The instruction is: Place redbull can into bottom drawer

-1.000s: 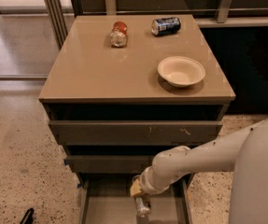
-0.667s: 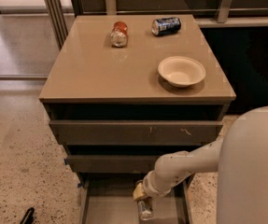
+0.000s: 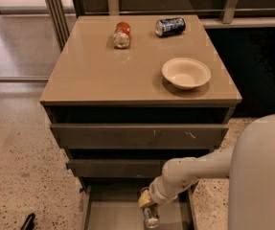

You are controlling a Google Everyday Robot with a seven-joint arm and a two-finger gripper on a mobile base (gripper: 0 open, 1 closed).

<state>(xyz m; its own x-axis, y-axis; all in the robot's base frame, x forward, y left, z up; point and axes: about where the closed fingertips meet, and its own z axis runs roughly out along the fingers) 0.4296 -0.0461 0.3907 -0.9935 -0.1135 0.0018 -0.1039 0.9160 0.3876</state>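
The redbull can (image 3: 150,217), slim and silver-grey with a shiny end, hangs upright over the bottom drawer (image 3: 113,212), which is pulled out at the foot of the cabinet with a flat grey floor. My gripper (image 3: 147,206) reaches down from the white arm at lower right and is shut on the can's upper part, just in front of the middle drawer's face. The can's lower end is close to the drawer floor; whether it touches I cannot tell.
On the cabinet top lie a red-orange can (image 3: 121,35), a dark blue can (image 3: 170,26) and a white bowl (image 3: 186,73). The middle drawer (image 3: 113,167) and top drawer (image 3: 137,135) stick out slightly. A dark object (image 3: 28,222) lies on the speckled floor at left.
The arm has shifted slightly and the white body now fills more of the right edge. The can stays in the gripper over the bottom drawer, a little lower.
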